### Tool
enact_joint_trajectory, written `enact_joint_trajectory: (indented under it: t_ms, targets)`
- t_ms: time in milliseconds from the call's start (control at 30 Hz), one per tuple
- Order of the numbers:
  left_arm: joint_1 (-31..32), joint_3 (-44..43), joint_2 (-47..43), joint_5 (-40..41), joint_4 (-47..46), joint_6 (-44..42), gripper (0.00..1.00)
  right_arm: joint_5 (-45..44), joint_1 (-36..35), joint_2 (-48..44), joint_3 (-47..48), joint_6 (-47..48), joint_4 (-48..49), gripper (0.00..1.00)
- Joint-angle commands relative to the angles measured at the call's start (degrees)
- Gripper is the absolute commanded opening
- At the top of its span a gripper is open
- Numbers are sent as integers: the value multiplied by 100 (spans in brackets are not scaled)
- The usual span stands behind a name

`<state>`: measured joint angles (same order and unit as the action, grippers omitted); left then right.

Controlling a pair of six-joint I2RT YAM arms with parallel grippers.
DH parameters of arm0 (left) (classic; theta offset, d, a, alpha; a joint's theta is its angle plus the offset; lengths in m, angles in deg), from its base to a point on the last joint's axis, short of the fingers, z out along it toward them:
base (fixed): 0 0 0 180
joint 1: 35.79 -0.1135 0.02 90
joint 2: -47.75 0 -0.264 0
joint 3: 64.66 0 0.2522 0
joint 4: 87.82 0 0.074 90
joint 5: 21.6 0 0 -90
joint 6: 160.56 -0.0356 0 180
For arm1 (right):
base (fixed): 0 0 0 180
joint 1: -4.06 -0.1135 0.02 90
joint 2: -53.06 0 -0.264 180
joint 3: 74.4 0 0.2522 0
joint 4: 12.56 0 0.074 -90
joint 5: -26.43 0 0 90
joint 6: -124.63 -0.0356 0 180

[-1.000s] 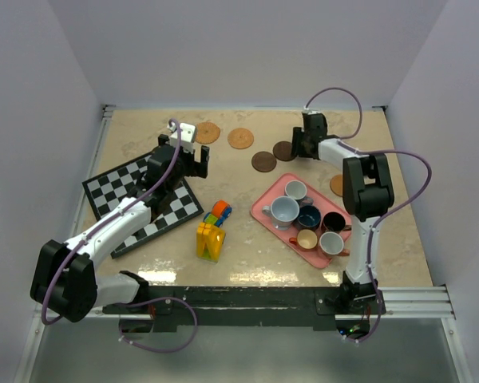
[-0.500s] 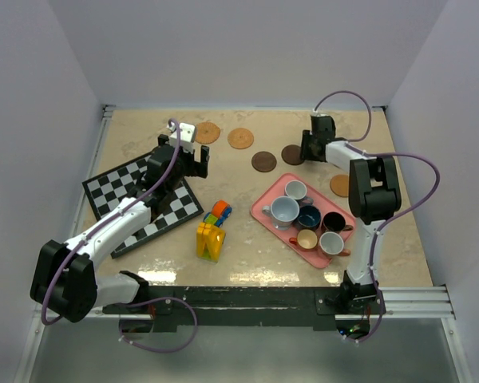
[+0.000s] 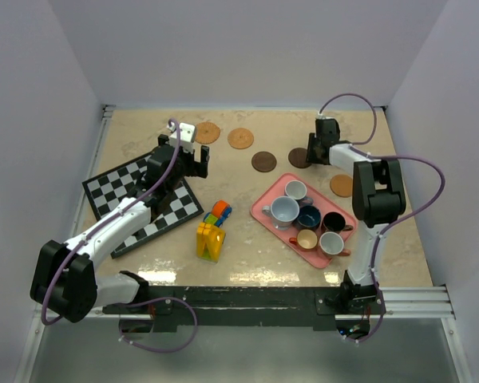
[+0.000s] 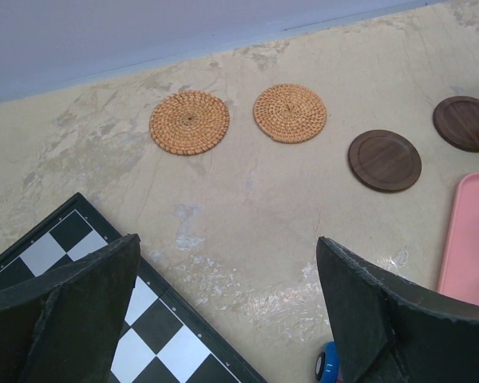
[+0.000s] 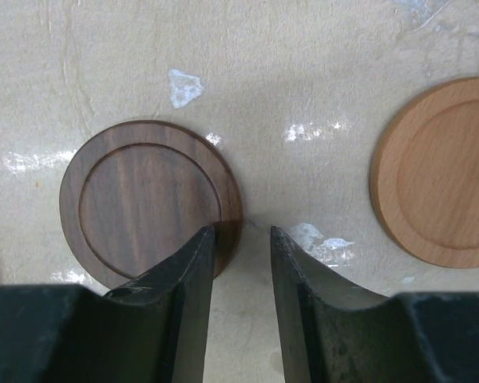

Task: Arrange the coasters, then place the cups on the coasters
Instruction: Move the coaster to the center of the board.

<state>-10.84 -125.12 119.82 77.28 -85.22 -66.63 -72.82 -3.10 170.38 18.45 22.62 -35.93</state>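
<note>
A dark brown coaster (image 5: 148, 199) lies flat under my right gripper (image 5: 241, 231). The left finger rests over its right rim and the right finger stands on bare table, a narrow gap between them. A tan wooden coaster (image 5: 439, 171) lies to the right. From above, that dark coaster (image 3: 298, 157) sits beside a second dark one (image 3: 263, 162), with two woven orange-tan coasters (image 3: 207, 132) (image 3: 240, 138) further left. Several cups (image 3: 281, 211) stand on the pink tray (image 3: 265, 201). My left gripper (image 3: 191, 166) hovers wide open and empty over the chessboard's edge.
An unfolded chessboard (image 3: 136, 201) lies at the left. Colourful toy blocks (image 3: 211, 238) sit near the front middle. In the left wrist view the pink tray (image 4: 471, 231) edge and a blue toy (image 4: 327, 363) show at the right.
The right gripper has moved right and slightly nearer, its jaws narrowing, and the dark coaster under it has slid right with it. The left arm has not moved.
</note>
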Motion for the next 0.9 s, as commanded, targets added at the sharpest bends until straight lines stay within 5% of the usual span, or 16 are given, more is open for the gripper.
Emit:
enact_joint_trajectory:
  t_ms: [0, 500, 867]
  targets:
    - [36, 20, -141, -89, -317, 117, 96, -313, 92, -68, -332, 199, -674, 36]
    - [45, 12, -167, -106, -308, 126, 96, -279, 100, -201, -553, 190, -621, 35]
    - [45, 11, -203, -45, -299, 100, 96, -208, 100, -192, -307, 111, -586, 43]
